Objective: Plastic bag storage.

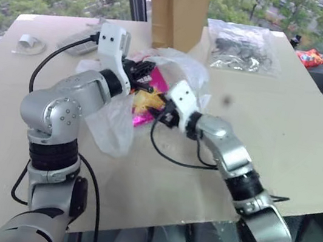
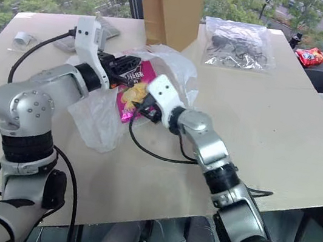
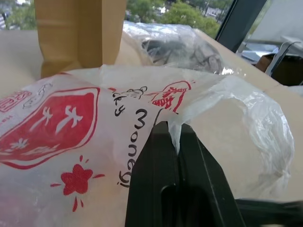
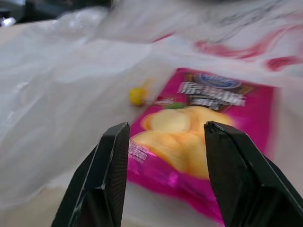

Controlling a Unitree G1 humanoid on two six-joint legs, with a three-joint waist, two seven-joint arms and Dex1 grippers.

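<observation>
Left gripper (image 3: 179, 142) jaws are clamped on the bag (image 3: 71, 127) edge at frame centre. Right gripper (image 4: 163, 142) jaws stand apart, empty, facing the chip packet (image 4: 203, 137) straight ahead inside the bag.

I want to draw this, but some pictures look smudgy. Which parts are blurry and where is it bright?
Right wrist view: the pink chip packet and the plastic bag look smeared, while the right pincer stays crisp. Left wrist view: the red print on the bag is sharp, and the brown paper bag behind is soft. Left eye view: daylight from the window brightens the table.
</observation>
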